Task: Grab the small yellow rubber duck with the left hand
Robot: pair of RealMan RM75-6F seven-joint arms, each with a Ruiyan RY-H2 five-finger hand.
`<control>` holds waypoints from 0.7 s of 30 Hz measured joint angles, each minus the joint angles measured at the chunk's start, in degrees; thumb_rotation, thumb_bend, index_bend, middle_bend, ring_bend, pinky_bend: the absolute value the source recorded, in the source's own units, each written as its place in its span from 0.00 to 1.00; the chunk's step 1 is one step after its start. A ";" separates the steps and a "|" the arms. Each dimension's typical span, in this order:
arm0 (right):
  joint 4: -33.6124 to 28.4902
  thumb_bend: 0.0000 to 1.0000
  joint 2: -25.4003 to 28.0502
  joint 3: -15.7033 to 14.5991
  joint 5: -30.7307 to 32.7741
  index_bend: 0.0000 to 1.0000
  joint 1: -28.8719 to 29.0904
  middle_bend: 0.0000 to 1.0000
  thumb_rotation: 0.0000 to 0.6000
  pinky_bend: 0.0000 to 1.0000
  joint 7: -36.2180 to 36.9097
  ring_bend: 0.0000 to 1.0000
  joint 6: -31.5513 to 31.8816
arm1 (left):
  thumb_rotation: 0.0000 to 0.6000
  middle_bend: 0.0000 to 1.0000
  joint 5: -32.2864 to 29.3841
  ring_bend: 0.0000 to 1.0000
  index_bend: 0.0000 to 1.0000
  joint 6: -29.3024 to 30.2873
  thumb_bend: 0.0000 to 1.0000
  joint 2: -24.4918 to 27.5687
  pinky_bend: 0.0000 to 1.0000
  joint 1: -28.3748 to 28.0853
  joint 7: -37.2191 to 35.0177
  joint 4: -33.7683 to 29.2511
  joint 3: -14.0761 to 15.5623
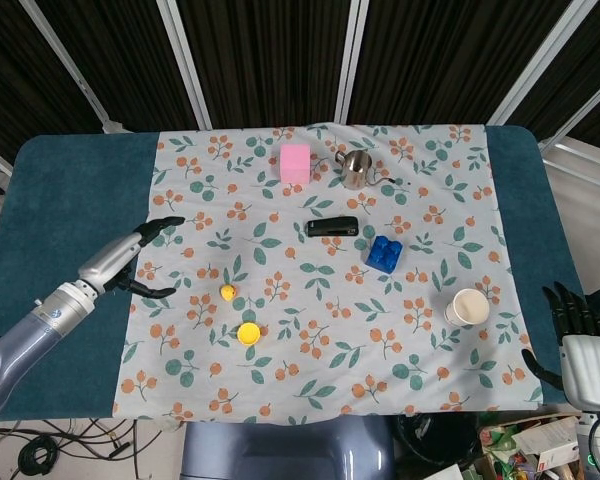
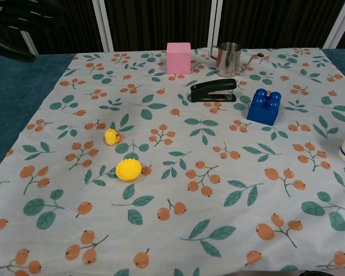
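The small yellow rubber duck (image 1: 227, 292) (image 2: 111, 136) stands on the floral cloth, left of centre. My left hand (image 1: 130, 260) hovers over the cloth's left edge, about a hand's length left of the duck. Its fingers are spread with nothing in them, and the thumb points toward the duck. In the chest view only its dark fingers (image 2: 11, 31) show at the top left corner. My right hand (image 1: 578, 345) is off the table's near right corner, fingers apart and holding nothing.
A yellow scalloped cap (image 1: 248, 333) lies just in front of the duck. Farther back are a pink block (image 1: 296, 163), a metal pitcher (image 1: 354, 168), a black stapler (image 1: 332, 227) and a blue brick (image 1: 383, 253). A paper cup (image 1: 467, 306) stands right.
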 measured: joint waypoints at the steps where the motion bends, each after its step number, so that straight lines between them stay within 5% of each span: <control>1: -0.03 0.16 0.00 -0.01 -0.01 0.07 0.00 0.02 1.00 0.16 0.09 0.08 -0.02 | 1.00 0.07 -0.45 0.00 0.07 0.26 0.17 -0.42 0.00 0.12 3.09 0.44 0.22; 13: 0.09 0.16 0.02 0.02 0.13 0.07 0.00 0.02 1.00 0.16 0.10 0.08 -0.07 | 1.00 0.13 -8.64 0.00 0.10 5.59 0.17 -10.79 0.00 1.43 45.21 5.13 2.92; 21: 0.18 0.16 0.01 0.09 0.28 0.07 0.03 0.02 1.00 0.16 0.11 0.08 -0.14 | 1.00 0.17 -16.85 0.00 0.14 6.32 0.17 -22.22 0.00 0.89 56.92 10.67 3.58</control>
